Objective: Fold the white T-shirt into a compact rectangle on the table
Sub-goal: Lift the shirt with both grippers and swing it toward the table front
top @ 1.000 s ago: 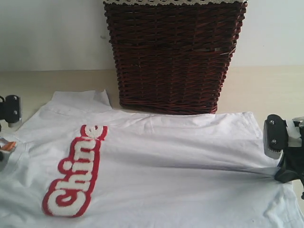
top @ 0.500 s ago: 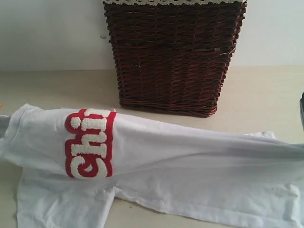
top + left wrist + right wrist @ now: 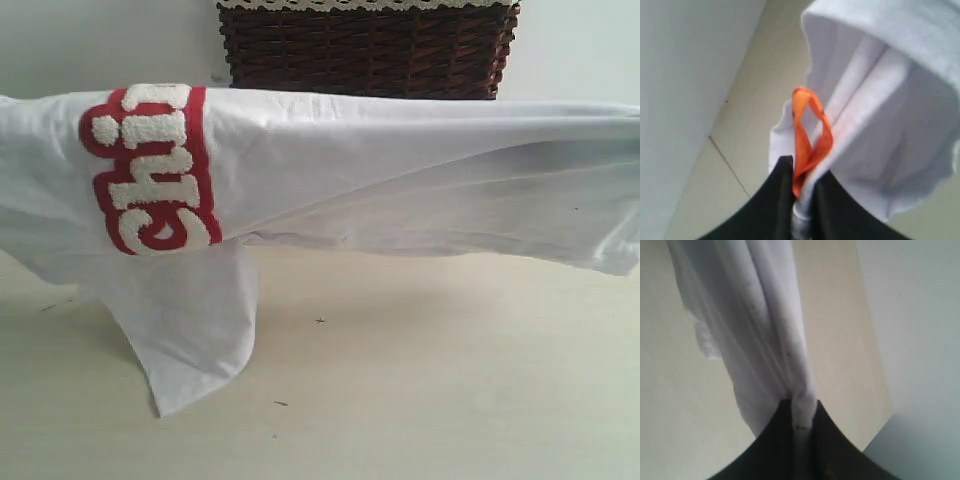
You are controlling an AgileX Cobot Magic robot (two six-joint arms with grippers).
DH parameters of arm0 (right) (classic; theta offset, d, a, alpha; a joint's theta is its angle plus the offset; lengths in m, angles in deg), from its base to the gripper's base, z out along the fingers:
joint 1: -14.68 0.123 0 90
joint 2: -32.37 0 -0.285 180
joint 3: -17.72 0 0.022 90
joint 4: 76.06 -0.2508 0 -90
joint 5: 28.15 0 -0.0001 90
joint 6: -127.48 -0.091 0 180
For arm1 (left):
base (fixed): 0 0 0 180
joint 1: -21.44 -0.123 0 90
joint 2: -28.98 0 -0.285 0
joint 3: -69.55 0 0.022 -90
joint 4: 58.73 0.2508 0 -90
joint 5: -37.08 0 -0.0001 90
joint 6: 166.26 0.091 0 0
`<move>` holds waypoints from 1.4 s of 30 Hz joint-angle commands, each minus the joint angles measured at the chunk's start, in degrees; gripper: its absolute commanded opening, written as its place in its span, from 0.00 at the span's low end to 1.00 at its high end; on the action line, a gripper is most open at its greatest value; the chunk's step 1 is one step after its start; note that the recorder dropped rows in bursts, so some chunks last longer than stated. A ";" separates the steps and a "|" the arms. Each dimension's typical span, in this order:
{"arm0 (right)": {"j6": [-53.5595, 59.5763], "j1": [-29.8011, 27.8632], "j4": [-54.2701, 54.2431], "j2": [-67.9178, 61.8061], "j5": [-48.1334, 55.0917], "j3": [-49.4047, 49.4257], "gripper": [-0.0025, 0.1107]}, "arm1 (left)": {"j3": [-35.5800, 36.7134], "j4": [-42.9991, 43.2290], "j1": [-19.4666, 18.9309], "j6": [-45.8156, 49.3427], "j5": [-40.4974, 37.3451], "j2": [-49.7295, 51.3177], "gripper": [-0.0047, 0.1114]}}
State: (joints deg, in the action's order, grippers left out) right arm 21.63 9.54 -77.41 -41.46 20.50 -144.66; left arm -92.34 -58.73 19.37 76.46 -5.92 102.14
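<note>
The white T-shirt (image 3: 380,170) hangs stretched across the exterior view, lifted off the table (image 3: 420,380), its red lettered band (image 3: 150,170) at the left and one sleeve (image 3: 190,330) drooping onto the table. Both grippers are outside the exterior view. My left gripper (image 3: 801,172) is shut on the collar fabric of the T-shirt (image 3: 890,115) beside the orange neck tag (image 3: 810,135). My right gripper (image 3: 802,407) is shut on a bunched edge of the T-shirt (image 3: 765,330), which hangs away from it over the table (image 3: 840,340).
A dark brown wicker basket (image 3: 370,50) stands at the back behind the raised shirt, against a pale wall. Small dark specks (image 3: 318,321) dot the table. The table's edge (image 3: 880,385) shows in the right wrist view.
The shirt has been raised from lying on the table to hanging well above it. It now covers most of the basket, and only a sleeve touches the table.
</note>
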 commanded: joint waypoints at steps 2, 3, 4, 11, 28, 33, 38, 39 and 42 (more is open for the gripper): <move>-1.30 -0.83 -0.26 4.73 5.93 -0.77 0.02 | -0.16 3.25 -0.76 -0.11 0.90 -5.88 0.04; -1.43 -0.83 -0.72 5.41 7.58 -0.77 0.02 | -0.16 2.72 -0.76 -0.21 0.66 -6.95 0.04; -1.43 -0.83 -1.22 6.21 9.08 -0.77 0.02 | -0.16 2.10 -0.76 -0.21 0.07 -8.06 0.04; -3.01 -0.83 -3.22 12.72 13.71 -0.77 0.02 | -0.16 -4.43 -0.76 -0.21 -4.58 -16.34 0.04; -3.84 -0.83 -10.08 25.55 21.31 -0.77 0.02 | -0.16 -17.64 -0.76 0.22 -18.16 -33.26 0.04; -4.07 -0.83 -10.55 28.42 21.31 -0.77 0.02 | -0.16 -17.64 -0.76 0.22 -18.16 -37.69 0.04; -4.07 -0.83 -10.55 32.22 21.31 -0.77 0.02 | -0.16 -18.93 -0.76 0.22 -18.16 -42.78 0.04; -4.07 -0.83 -10.55 33.23 21.31 -0.77 0.02 | -0.16 -19.70 -0.76 0.22 -18.16 -43.98 0.04; -4.07 -0.83 -10.55 36.23 21.31 -0.77 0.02 | -0.16 -23.64 -0.76 0.22 -18.16 -47.45 0.04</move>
State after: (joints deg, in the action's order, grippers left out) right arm 17.98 9.08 -87.51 -7.93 42.27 -145.10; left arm -92.34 -78.55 18.76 76.84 -25.31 57.42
